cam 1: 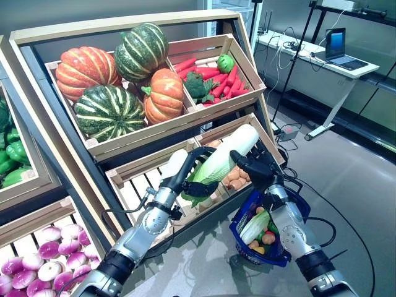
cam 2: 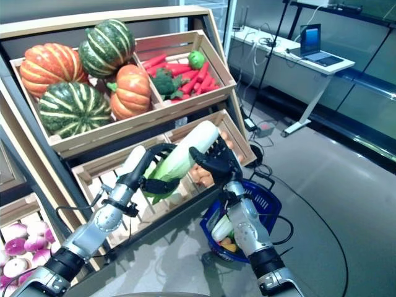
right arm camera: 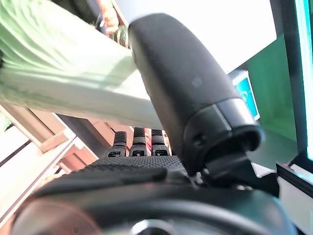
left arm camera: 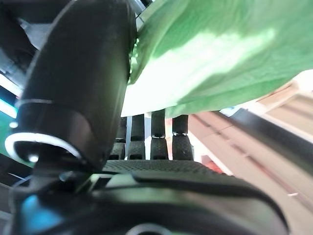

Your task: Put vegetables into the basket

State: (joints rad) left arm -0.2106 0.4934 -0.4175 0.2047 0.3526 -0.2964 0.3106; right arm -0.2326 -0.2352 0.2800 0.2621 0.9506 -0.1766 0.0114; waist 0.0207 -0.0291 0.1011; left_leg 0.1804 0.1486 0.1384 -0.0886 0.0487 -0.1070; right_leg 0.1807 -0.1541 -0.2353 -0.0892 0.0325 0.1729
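A long cabbage (cam 1: 226, 158) with a white stem end and green leaves is held in the air in front of the stand's lower crates, above and left of the blue basket (cam 1: 279, 260). My left hand (cam 1: 197, 184) is curled round its green leafy end, as the left wrist view (left arm camera: 83, 83) shows. My right hand (cam 1: 257, 167) is spread open at its white stem part, not yet gripping it. The basket stands on the floor below my right arm. It holds another pale green cabbage (cam 1: 255, 226) and small round red and yellow vegetables (cam 1: 268, 237).
The wooden vegetable stand (cam 1: 185, 120) with sloping crates rises right behind the hands. A white desk (cam 1: 322, 59) with a laptop stands at the back right. A power strip (cam 1: 286, 131) and cables lie on the grey floor beyond the basket.
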